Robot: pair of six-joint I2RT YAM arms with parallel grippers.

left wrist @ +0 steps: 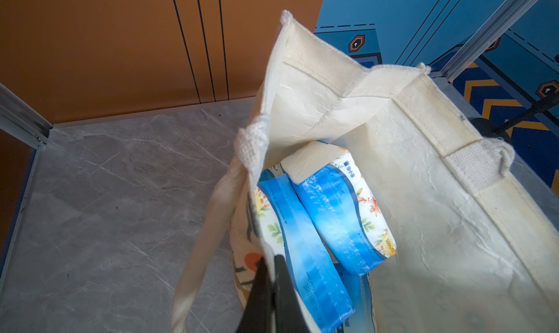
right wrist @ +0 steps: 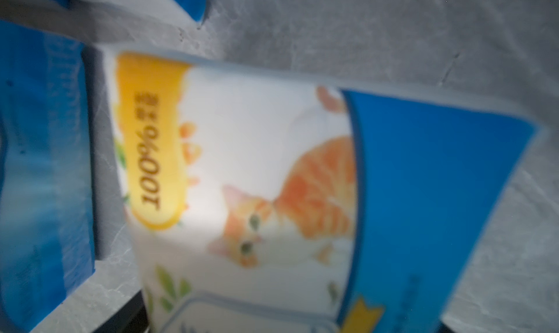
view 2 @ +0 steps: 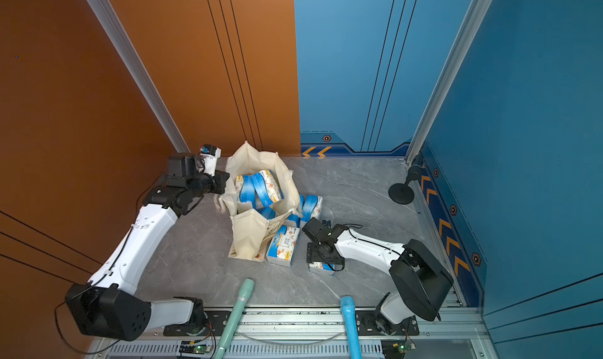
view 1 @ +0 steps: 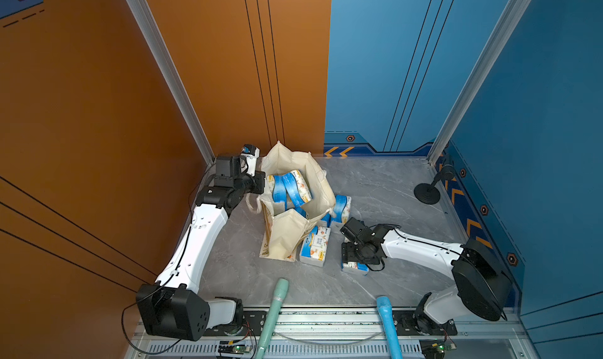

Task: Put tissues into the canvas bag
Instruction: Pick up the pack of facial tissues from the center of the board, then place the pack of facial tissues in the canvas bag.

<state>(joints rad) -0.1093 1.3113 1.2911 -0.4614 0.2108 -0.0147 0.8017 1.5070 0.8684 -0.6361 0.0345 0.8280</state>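
Reading the labels first: you have "100%" in dark digits on a yellow band at one end of the cat pack [right wrist: 272, 171], directly under the right pincer [view 1: 351, 260]. The characters next to it are too blurred to read. An orange tabby is printed mid-face, with a blue band beyond it. This pack lies flat on the table [view 1: 391, 191], printed face up, yellow band toward one jaw and blue band toward the other. Its long axis runs along the blue band, though the pincer covers much of it. Your right pincer is spread, straddling the pack; whether the jaws touch it cannot be told.

Your left pincer [left wrist: 273, 260] is pressed together on the rim of the bag [left wrist: 423, 201], beside a handle [left wrist: 208, 225]. Just past its tips, inside the bag, two packs [left wrist: 341, 213] lie side by side, tilted, blue bands up. Their long axes point away from the pincer toward the far corner. One carries a small yellow "100%" tab and white characters along its blue band, which you cannot make out.

In a top view a loose pack [view 1: 315, 247] lies flat between bag and right pincer, touching the bag. Its print is too small to read.
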